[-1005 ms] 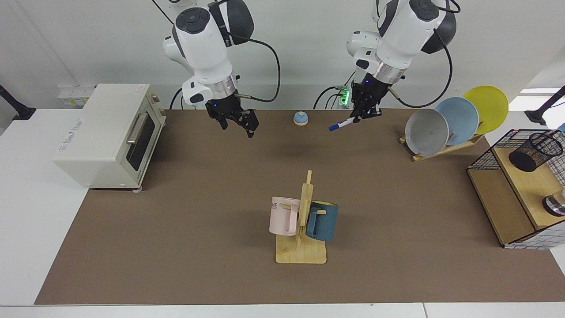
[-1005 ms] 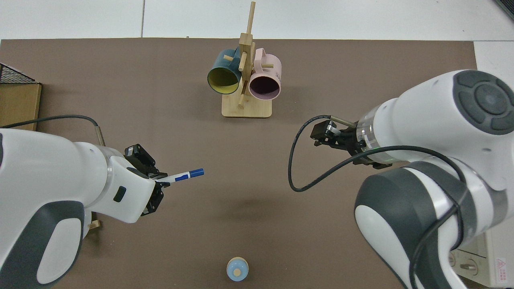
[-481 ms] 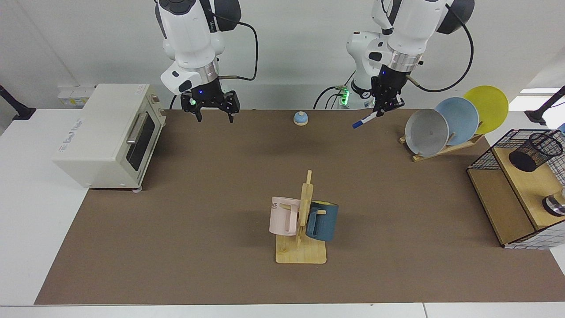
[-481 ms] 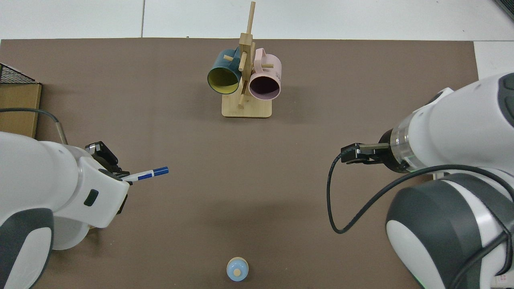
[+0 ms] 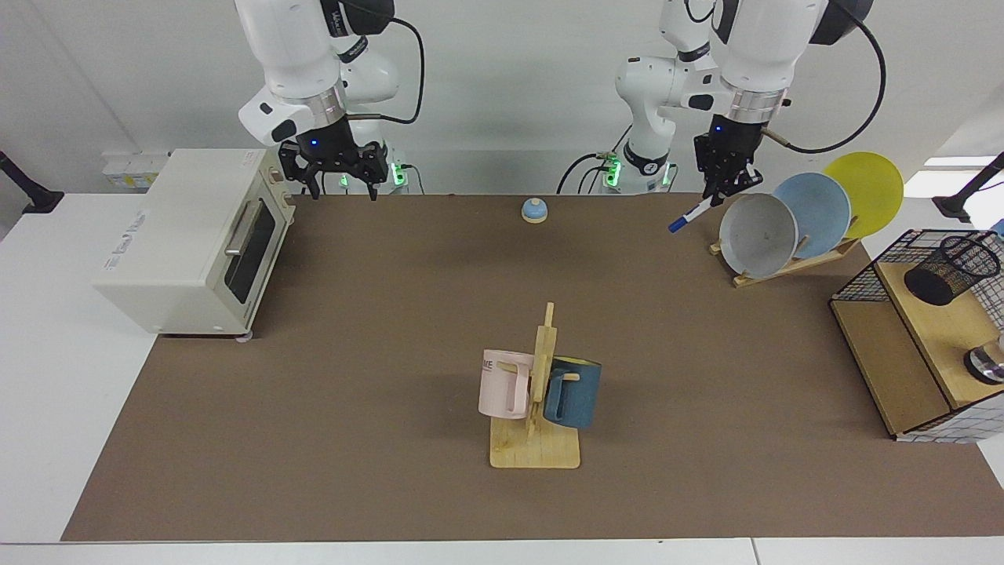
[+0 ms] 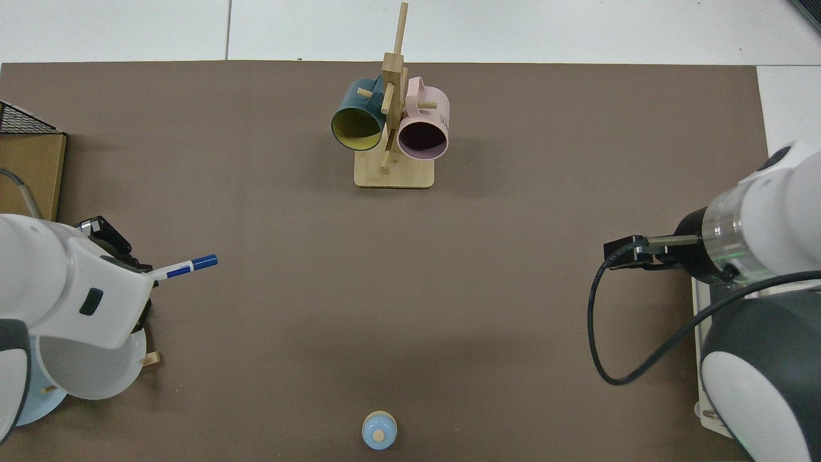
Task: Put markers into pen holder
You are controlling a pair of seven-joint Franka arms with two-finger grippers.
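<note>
**Left gripper holding the marker aloft beside the plate rack**

Nearest the facing camera, a pale wooden mug stand (image 5: pixel 535 447) is sitting on the brown table mat (image 5: pixel 353 408), carrying a pink mug (image 5: pixel 500 384) on one side and a dark blue mug (image 5: pixel 574 391) on the other.

Toward the edge of the mat on the left arm's side, a wooden shelf with a black wire grid frame (image 5: pixel 902 353) is standing, and the black wire-mesh cylindrical pen holder (image 5: pixel 951 269) is resting on its upper board, upright. A small shiny metal round object (image 5: pixel 987 362) is sitting on the same board, nearer the camera.

Farther back, a wooden rack is propping up three plates — a grey plate (image 5: pixel 758 235), a light blue plate (image 5: pixel 816 206) and a yellow plate (image 5: pixel 867 191). Just beside the grey plate, the left gripper (image 5: pixel 725 182) is hanging above the mat, pinching the white end of the slim white marker with a blue cap (image 5: pixel 689 216). The marker is slanting down with its cap end lowest, clear of the mat and well apart from the pen holder; in the top view the marker (image 6: pixel 185 267) is pointing toward the middle of the table.

On the opposite side, a cream toaster oven (image 5: pixel 196 235) is standing at the mat's edge. The right gripper (image 5: pixel 339 174) is hovering by its far corner, fingers spread and holding nothing.

At the far edge, a small blue dome-shaped bell on a wooden base (image 5: pixel 534 209) is sitting between the two arms.
</note>
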